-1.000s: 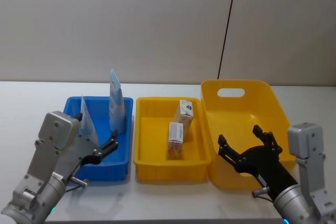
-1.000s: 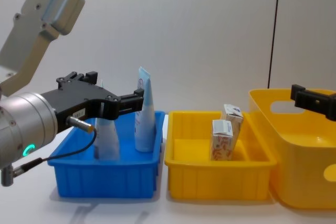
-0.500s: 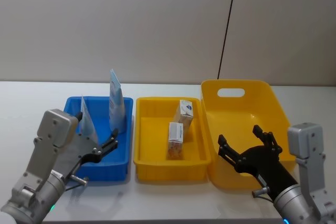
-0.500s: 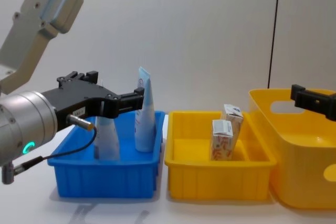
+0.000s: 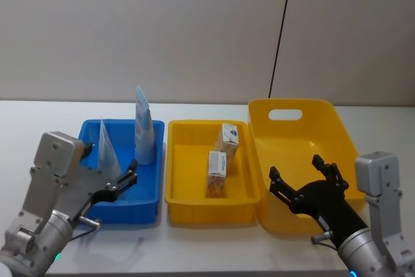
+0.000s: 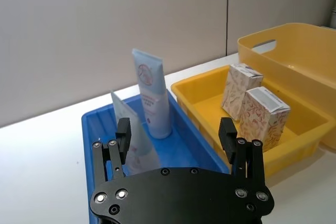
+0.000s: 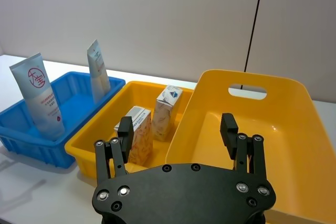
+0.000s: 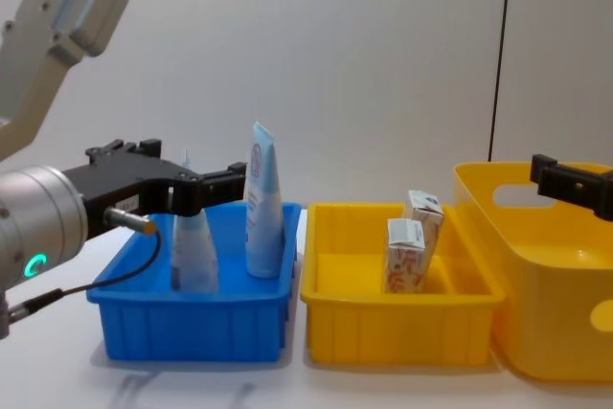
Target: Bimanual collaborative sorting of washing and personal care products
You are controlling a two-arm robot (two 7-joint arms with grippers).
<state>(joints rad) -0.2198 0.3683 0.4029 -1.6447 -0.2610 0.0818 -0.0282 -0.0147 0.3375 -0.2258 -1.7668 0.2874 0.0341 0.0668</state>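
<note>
Left gripper point(image 6: 175, 128) drawn back, red-logo tube point(image 7: 41, 98) upright

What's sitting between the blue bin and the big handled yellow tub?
The head view shows a shallow yellow tray holding a near carton and a far carton.

- The right gripper point(image 5: 295, 167) runs off the chest view's right edge.
- In the head view, the left gripper point(image 6: 175, 125) covers the base of the front tube point(image 5: 106, 147).
- The print on the cartons point(image 5: 217, 172) is too small to read.
</note>
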